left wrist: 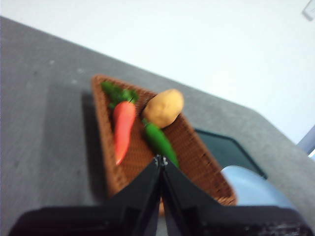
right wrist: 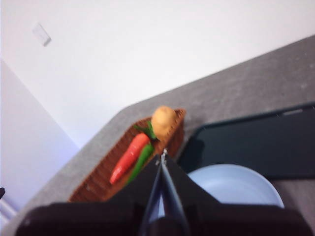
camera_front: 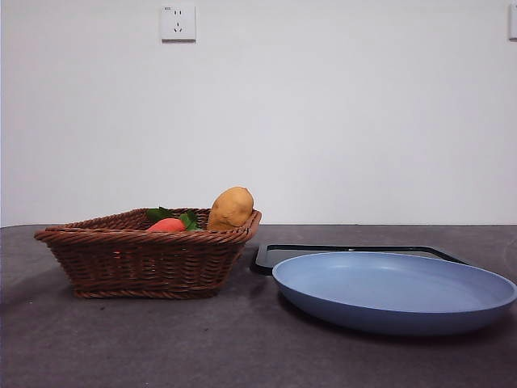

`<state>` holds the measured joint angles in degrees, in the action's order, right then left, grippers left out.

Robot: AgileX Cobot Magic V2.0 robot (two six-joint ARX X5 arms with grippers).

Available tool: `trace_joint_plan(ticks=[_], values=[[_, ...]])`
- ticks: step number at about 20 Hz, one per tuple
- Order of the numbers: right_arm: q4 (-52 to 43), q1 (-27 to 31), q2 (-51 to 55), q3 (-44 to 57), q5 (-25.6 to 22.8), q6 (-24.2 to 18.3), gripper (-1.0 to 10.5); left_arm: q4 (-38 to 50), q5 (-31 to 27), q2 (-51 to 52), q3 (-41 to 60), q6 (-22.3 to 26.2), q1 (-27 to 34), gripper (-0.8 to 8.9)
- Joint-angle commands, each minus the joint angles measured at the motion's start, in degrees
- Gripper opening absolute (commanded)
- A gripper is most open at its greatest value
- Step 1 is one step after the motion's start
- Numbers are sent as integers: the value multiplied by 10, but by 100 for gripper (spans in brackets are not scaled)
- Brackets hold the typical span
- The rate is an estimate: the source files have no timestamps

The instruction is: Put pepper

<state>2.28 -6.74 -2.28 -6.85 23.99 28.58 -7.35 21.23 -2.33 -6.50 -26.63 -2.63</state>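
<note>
The pepper (left wrist: 160, 140) is long, glossy and dark green. It lies in the brown wicker basket (camera_front: 121, 263) between a red-orange vegetable (left wrist: 122, 129) and a tan potato (left wrist: 164, 107). It also shows in the right wrist view (right wrist: 140, 161). In the front view the basket wall hides it. My left gripper (left wrist: 160, 162) is shut and empty, held up short of the basket's near side. My right gripper (right wrist: 163, 158) is shut and empty, held up short of the blue plate (camera_front: 394, 289). Neither gripper shows in the front view.
The blue plate stands right of the basket on the dark grey table (camera_front: 242, 347). A black tray (camera_front: 355, 252) lies behind the plate. The potato (camera_front: 231, 208) sticks up over the basket's rim. A white wall stands behind.
</note>
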Motion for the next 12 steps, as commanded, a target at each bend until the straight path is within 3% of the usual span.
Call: trace_joint_plan(ticks=[1,5,12], values=[[-8,-1,-23,-48,-1,14,5,-8,4,-21,-48,-5,1,6],[22,-1,-80,-118,3,-9,5,-34,40,-86,-122,16,1,6],[224,-2,-212,-297,31,-140,5,-152,135,-230,-282,125,1,6]])
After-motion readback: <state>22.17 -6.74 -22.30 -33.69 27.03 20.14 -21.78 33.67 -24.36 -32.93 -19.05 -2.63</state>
